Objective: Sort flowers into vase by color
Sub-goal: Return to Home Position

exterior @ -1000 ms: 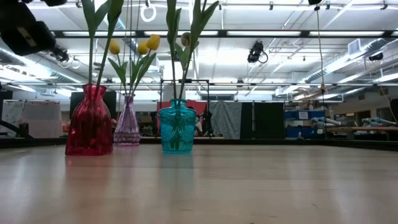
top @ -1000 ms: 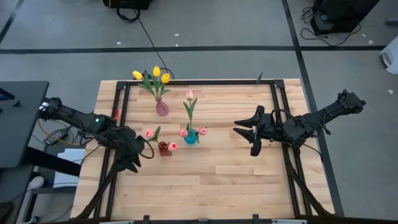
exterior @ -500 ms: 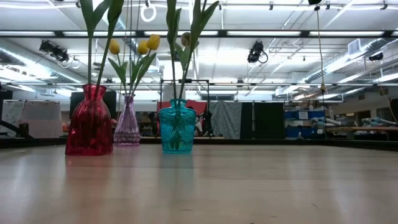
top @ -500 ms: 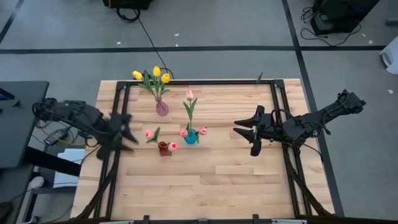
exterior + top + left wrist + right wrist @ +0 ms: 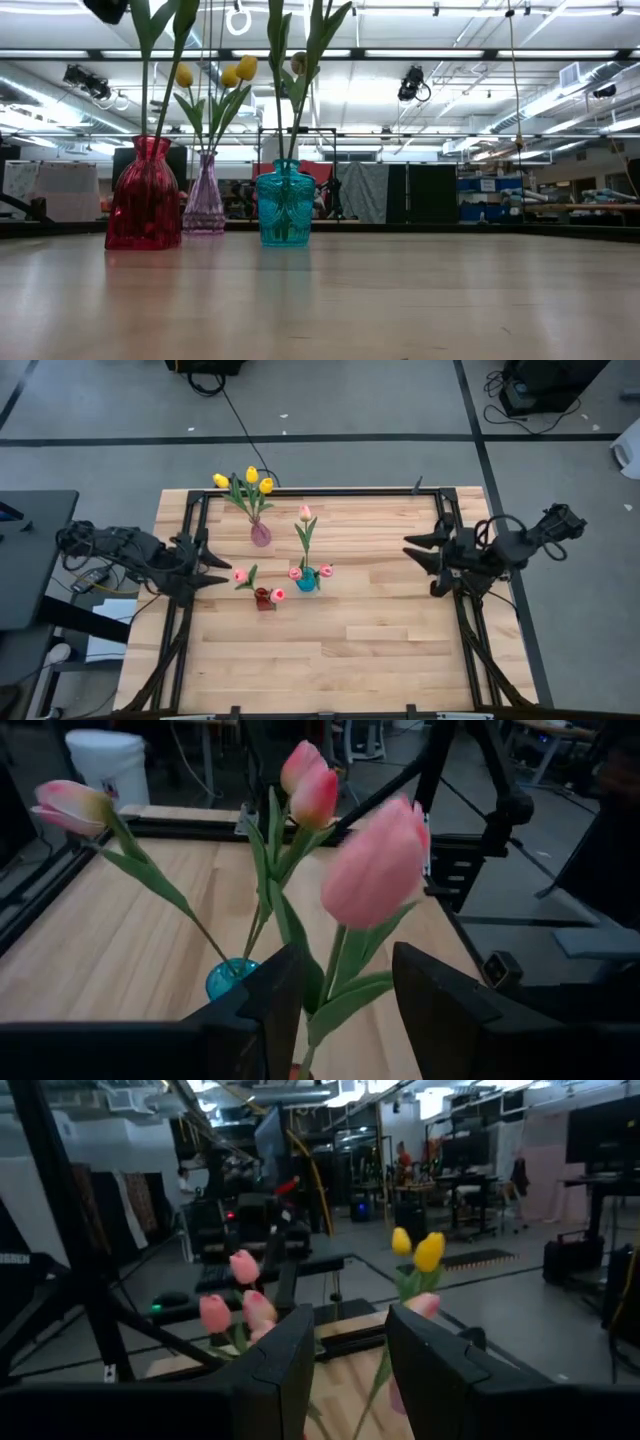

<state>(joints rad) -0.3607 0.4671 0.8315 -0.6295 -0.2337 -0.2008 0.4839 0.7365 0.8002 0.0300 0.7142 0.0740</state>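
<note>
Three small vases stand on the table. The purple vase (image 5: 260,535) holds three yellow tulips (image 5: 251,476). The teal vase (image 5: 307,579) holds three pink tulips (image 5: 305,513). The red vase (image 5: 263,598) holds two pink tulips (image 5: 239,574), which reappear as pink tulips (image 5: 375,865) in the left wrist view. All the stems stick into the vase mouths. My left gripper (image 5: 212,565) is open just left of the red vase, its fingers pointing at the pink heads, touching nothing. My right gripper (image 5: 428,565) is open over the table's right part, well apart from the vases.
A black frame (image 5: 300,493) runs along the table's far, left and right edges. Bare wood (image 5: 350,640) lies between the vases and the near edge. In the low view the vases (image 5: 285,205) stand in a row at left, with room to their right.
My left gripper has drawn back from beside the red vase toward the table's far side and risen, nearly leaving the low view. My right gripper has pulled back toward the table's right edge. The vases and flowers have stayed put.
</note>
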